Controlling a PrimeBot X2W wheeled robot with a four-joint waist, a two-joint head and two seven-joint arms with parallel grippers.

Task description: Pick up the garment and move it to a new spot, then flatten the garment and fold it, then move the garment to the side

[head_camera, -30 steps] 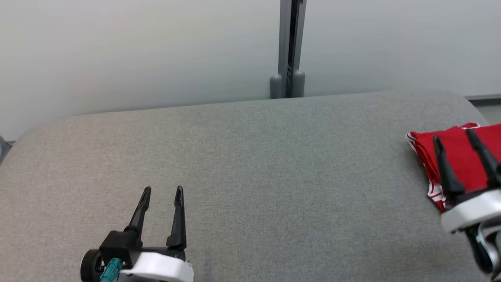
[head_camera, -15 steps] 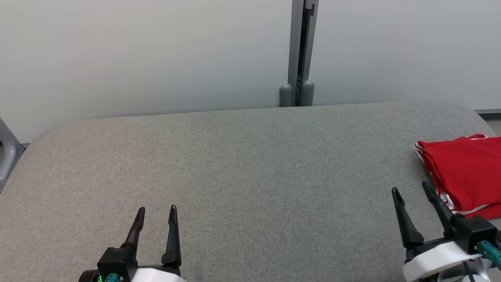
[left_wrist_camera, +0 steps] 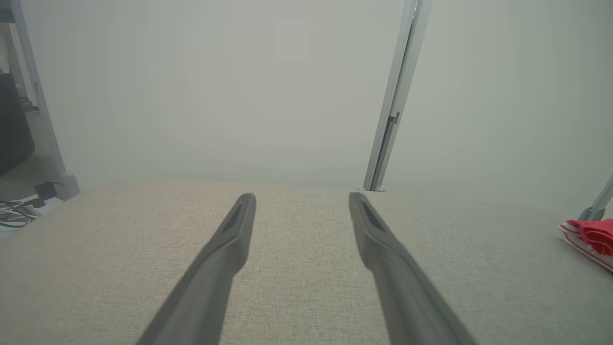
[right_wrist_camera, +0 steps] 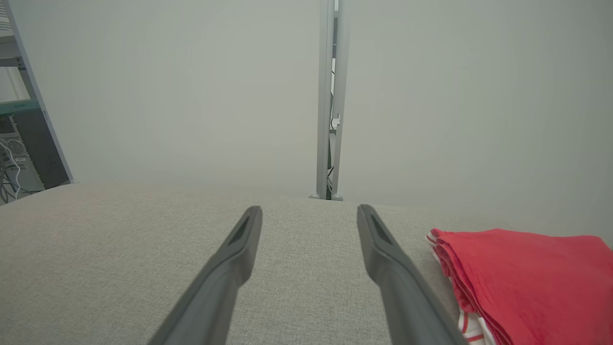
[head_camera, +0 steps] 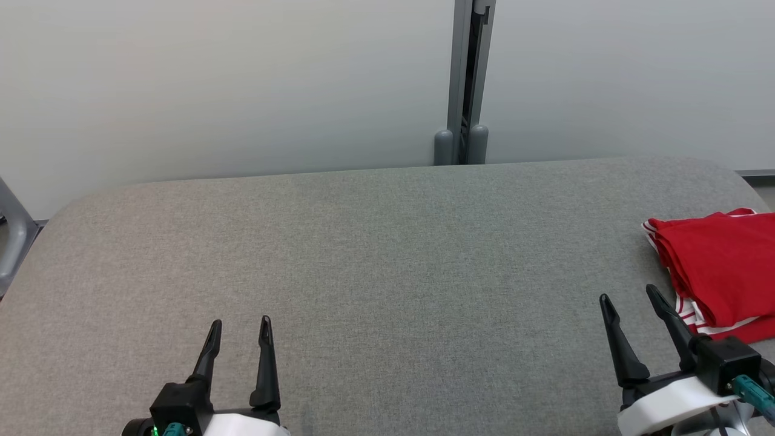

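Covering the table, head view: grey woven cloth [head_camera: 387, 272], padded-looking, with a fine grain and rounded far corners.
Garment, head view: one folded red knit garment with white-striped trim [head_camera: 720, 266] lies flat at the table's right edge, well apart from the middle.
Garment's heading: its stacked, layered fold edge faces the table's middle. It runs off the picture's right side, so its long axis cannot be told.
Left gripper, head view: the left gripper [head_camera: 240, 321] sits at the lower left, two slim, dark, tapered fingers spread apart with nothing between them.
Right gripper, head view: the right gripper [head_camera: 628, 293] sits at the lower right, two dark fingers parted and empty. Its tips are just beside the garment's near corner and do not touch it.
Backdrop: one smooth grey metal post [head_camera: 466, 79] stands between pale matte wall panels, with two rounded caps at its base.
Left wrist view: two matte grey fingers, released, hang over bare weave. The garment [left_wrist_camera: 591, 237] is a small red and white wedge at the far right edge.
Right wrist view: two fingers stand wide and hold nothing. The garment [right_wrist_camera: 527, 273] lies just right of the right-hand finger, its several red folds rounded and white stripes showing beneath.
Count: one garment, two grippers, two fingers each, one post.
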